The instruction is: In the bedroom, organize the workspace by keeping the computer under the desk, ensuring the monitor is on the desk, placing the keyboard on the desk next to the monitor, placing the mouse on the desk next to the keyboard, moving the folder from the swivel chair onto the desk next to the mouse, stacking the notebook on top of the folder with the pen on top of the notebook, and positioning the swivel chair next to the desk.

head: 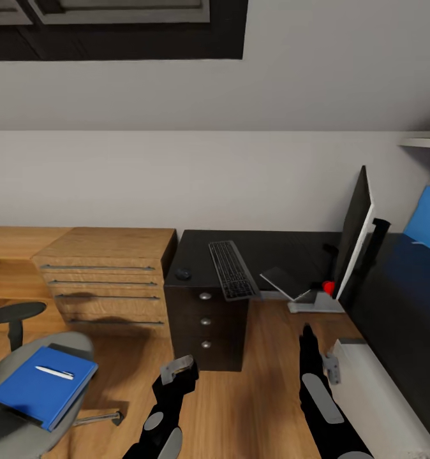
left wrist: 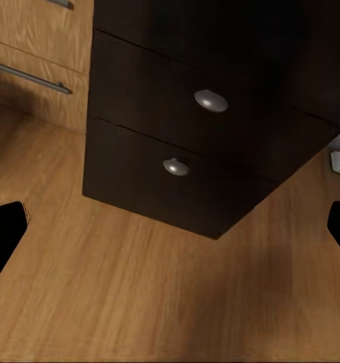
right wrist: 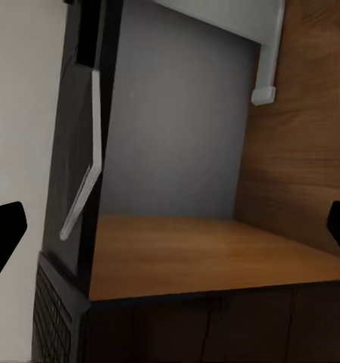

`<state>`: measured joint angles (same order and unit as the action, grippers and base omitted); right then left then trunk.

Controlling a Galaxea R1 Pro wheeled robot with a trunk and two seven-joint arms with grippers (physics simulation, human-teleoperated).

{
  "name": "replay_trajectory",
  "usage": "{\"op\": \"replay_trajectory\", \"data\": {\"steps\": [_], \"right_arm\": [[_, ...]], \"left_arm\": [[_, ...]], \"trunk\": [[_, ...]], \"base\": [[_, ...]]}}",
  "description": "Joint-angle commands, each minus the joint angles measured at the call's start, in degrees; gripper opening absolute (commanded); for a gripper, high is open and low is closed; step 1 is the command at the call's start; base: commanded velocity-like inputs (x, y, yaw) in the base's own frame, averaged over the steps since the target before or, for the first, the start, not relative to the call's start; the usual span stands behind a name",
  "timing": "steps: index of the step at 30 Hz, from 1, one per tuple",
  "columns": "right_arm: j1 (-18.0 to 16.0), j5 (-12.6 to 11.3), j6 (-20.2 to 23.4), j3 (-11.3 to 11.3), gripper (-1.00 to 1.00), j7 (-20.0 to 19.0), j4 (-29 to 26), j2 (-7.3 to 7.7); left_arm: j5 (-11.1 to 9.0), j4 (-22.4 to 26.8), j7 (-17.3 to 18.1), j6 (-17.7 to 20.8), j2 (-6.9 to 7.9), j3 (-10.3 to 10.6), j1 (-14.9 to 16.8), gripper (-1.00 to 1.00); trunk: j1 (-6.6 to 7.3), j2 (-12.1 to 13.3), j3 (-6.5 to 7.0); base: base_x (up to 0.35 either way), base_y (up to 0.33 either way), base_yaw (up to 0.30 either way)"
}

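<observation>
Two grippers, left (head: 177,370) and right (head: 317,357), hang spread and empty before the desk (head: 272,248) bearing keyboard (head: 232,269), mouse (head: 183,274) and monitor (head: 355,233).

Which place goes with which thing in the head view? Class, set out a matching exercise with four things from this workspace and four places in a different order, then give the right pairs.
Things
1. pen
2. mouse
3. folder
4. keyboard

Places
A. on the seat of the swivel chair
B. on the black desk, one end jutting past the front edge
C. lying on top of the blue folder
D. on the desk top above the drawers, left of the keyboard

Pairs: 1-C, 2-D, 3-A, 4-B
</observation>
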<state>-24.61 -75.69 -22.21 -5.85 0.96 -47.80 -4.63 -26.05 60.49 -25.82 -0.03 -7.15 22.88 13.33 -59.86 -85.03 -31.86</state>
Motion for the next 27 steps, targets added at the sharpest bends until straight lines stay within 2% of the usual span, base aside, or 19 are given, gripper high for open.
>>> {"op": "replay_trajectory", "data": {"steps": [1,11,22,27], "right_arm": [[-0.02,-0.3,-0.12,-0.04,1.0,0.1,-0.02,-0.03],[0.0,-0.32,-0.26,-0.07,1.0,0.07,0.08,-0.06],[0.0,0.06,0.02,0.09,1.0,0.36,-0.15,0.34],[0.0,0.57,1.74,0.25,1.0,3.19,-0.42,0.52]], "left_arm": [[-0.4,0.07,-0.37,0.04,0.03,0.15,0.05,1.0],[-0.44,0.07,-0.37,0.05,0.03,0.15,0.03,1.0],[-0.57,-0.29,-0.2,0.12,-0.08,0.23,0.03,1.0],[-0.56,-0.38,-0.28,0.12,-0.06,0.18,0.03,1.0]], "trunk": [[0.04,-0.04,-0.06],[0.04,-0.04,-0.06],[0.04,-0.04,-0.06],[0.04,-0.04,-0.06]], "base": [[-0.334,0.0,0.0],[-0.289,0.0,0.0],[-0.054,0.0,0.0],[-0.005,0.0,0.0]]}}
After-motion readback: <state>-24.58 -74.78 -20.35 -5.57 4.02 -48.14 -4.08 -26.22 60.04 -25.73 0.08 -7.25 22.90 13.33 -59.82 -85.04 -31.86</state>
